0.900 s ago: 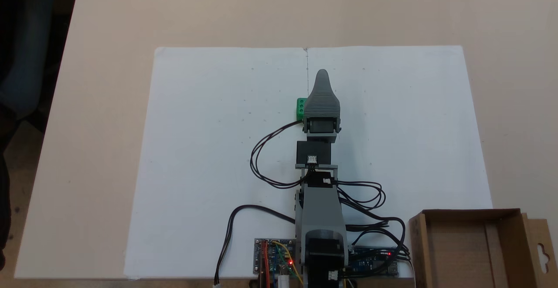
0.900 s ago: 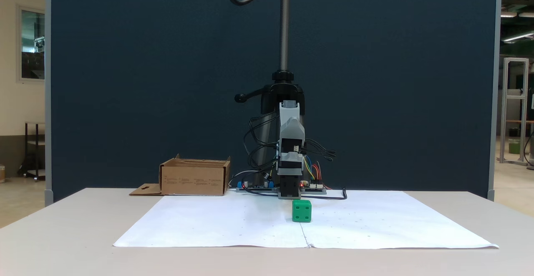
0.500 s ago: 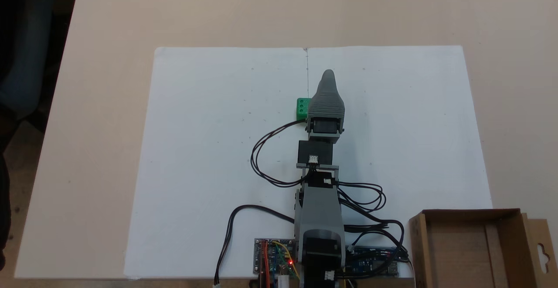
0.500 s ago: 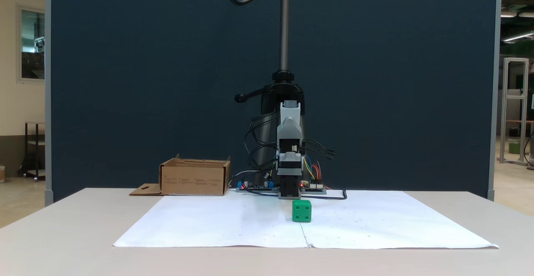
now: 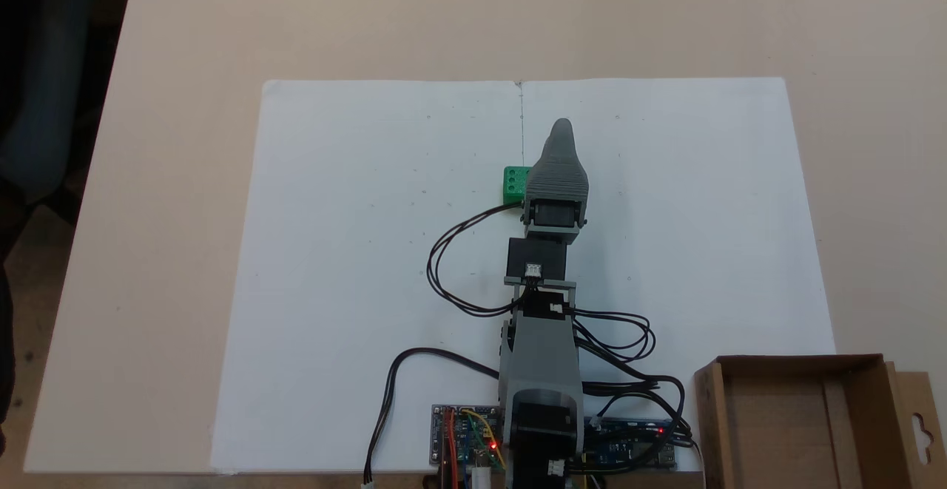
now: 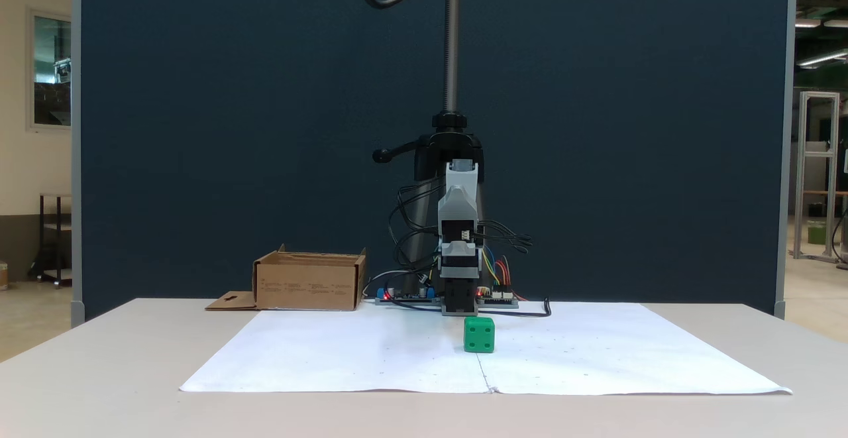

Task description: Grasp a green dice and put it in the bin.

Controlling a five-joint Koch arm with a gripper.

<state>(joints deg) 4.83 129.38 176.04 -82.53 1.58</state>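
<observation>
I see the green dice (image 5: 513, 184) sitting on the paper (image 5: 355, 252), just left of my gripper (image 5: 560, 128) from above; I cannot tell if the jaws are apart; nothing is grabbed yet; the bin (image 5: 799, 419) waits far back, empty.

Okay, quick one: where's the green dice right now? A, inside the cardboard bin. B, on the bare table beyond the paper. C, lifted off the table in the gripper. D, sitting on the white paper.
D: the dice rests on the white paper, away from the bin.
</observation>
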